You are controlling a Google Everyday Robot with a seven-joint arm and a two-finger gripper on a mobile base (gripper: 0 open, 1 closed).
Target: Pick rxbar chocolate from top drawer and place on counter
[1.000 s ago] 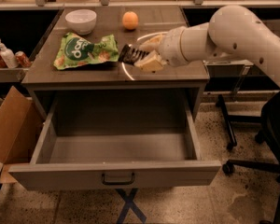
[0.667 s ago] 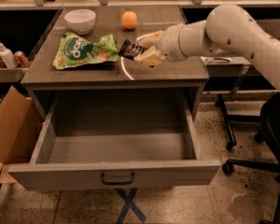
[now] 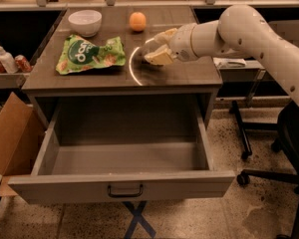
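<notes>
My gripper (image 3: 155, 48) hangs low over the counter (image 3: 189, 71), right of its middle and just beside the white arc line (image 3: 131, 63). The rxbar chocolate does not show clearly; only a dark patch lies at the gripper's tip and I cannot tell whether that is the bar. The top drawer (image 3: 122, 185) is pulled fully out below the counter, and its inside shows nothing but bare grey metal. Its dark bar handle (image 3: 125, 190) sits at the middle of the front panel.
A green snack bag (image 3: 89, 54) lies on the counter's left half. A white bowl (image 3: 84, 21) and an orange (image 3: 137, 21) stand at the back. Cans and a bottle (image 3: 5, 59) sit on the left shelf, a cardboard box (image 3: 10, 133) lower left, chair bases (image 3: 259, 148) right.
The gripper has shifted slightly toward the back of the counter. The black bar that stuck out from its tip to the left no longer shows.
</notes>
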